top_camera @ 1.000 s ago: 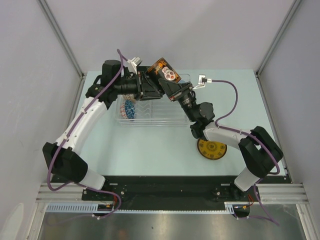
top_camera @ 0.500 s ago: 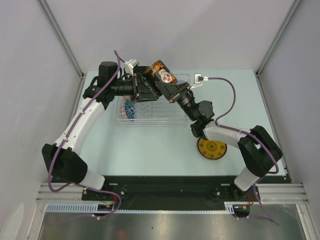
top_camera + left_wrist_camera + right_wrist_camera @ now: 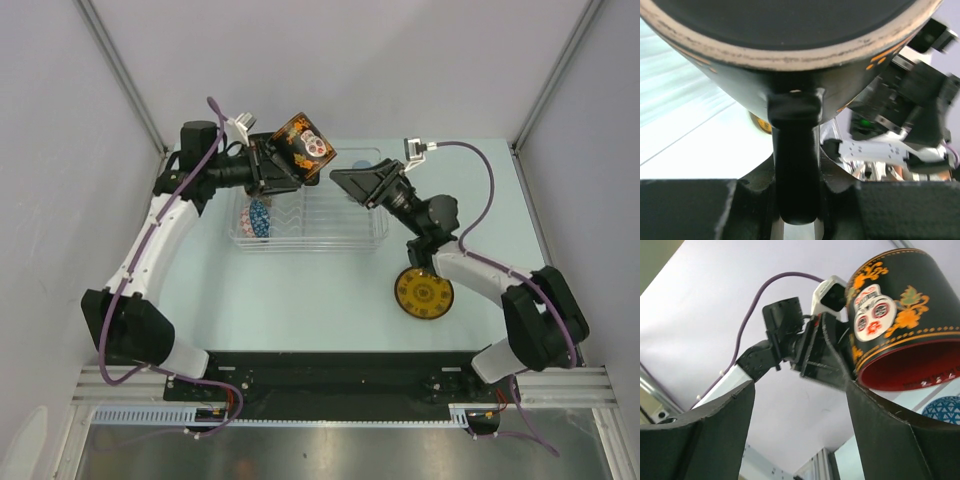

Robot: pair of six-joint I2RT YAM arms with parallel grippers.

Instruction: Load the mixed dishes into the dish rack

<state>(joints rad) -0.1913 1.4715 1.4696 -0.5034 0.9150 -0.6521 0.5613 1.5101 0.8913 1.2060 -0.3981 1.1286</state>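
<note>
The dark floral mug (image 3: 303, 146) with its red inside (image 3: 912, 371) hangs tilted in the air over the back left of the dish rack (image 3: 335, 232). My left gripper (image 3: 276, 166) is shut on the mug's black handle (image 3: 795, 165), which runs between its jaws. My right gripper (image 3: 346, 183) stands open just right of the mug, apart from it, with nothing between its fingers (image 3: 705, 430). A small blue saucer (image 3: 259, 217) stands on edge in the rack's left end. The yellow round saucer (image 3: 424, 294) lies on the table by the right arm.
The clear rack lies across the back middle of the pale table (image 3: 300, 300). Grey walls (image 3: 60, 150) close in the left, right and back sides. Both arms reach over the rack, with the right arm's cable (image 3: 478, 170) looping above the table.
My right gripper opened, let go of the mug and drew back to the right. The left arm carried the mug a little left and back, holding it alone.
</note>
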